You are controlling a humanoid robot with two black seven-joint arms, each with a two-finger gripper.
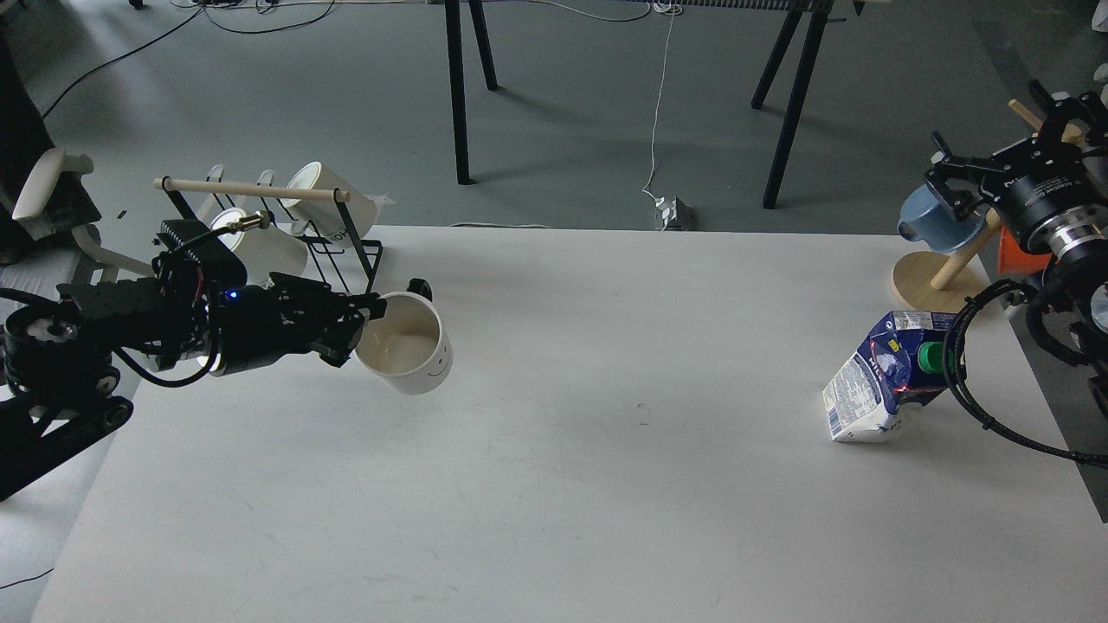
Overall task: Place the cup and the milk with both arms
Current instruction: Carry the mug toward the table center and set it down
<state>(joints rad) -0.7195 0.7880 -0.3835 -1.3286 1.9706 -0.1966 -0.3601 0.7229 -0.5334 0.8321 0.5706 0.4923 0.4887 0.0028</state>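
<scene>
My left gripper (362, 318) is shut on the near rim of a white cup (405, 353) with a smiley face and a black handle. It holds the cup tilted, above the white table (554, 484), left of the middle. A blue and white milk carton (874, 385) with a green cap stands on the table at the right. My right gripper (995, 164) is up at the far right, beside a blue cup (930, 218) on a wooden stand, well above the carton. Its fingers look spread with nothing between them.
A black wire rack (286, 251) with a wooden bar holds two white mugs at the table's back left, just behind my left arm. A wooden cup stand (930, 281) sits at the back right. A black cable (978, 407) loops down next to the carton.
</scene>
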